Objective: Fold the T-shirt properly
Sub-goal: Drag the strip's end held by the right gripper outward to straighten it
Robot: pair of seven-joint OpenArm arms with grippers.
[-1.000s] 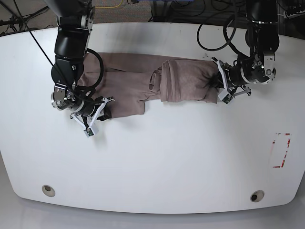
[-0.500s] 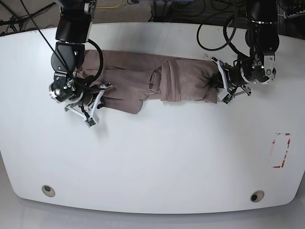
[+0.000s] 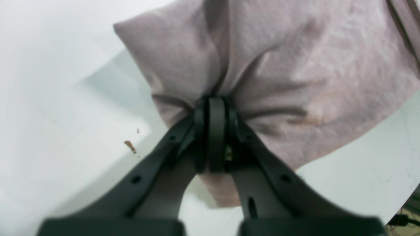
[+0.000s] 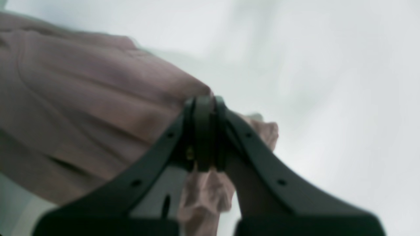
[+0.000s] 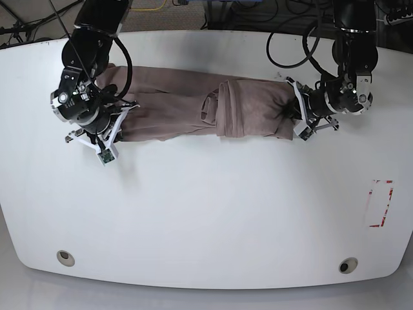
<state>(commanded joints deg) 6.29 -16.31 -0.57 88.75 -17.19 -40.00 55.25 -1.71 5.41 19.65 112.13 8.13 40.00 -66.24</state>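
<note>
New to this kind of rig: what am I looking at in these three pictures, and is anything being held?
The overhead base view shows two black robot arms over a white table. A taupe T-shirt, partly folded and bunched, lies stretched between them. The other two pictures come from cameras mounted on each wrist, looking along the fingers. The left hand, on the overhead picture's right, is shut on one end of the shirt. The right hand, on the overhead picture's left, is shut on the other end.

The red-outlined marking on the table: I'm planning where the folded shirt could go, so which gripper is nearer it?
Left. The left gripper is up and left of the marking; the right gripper is across the table.
</note>
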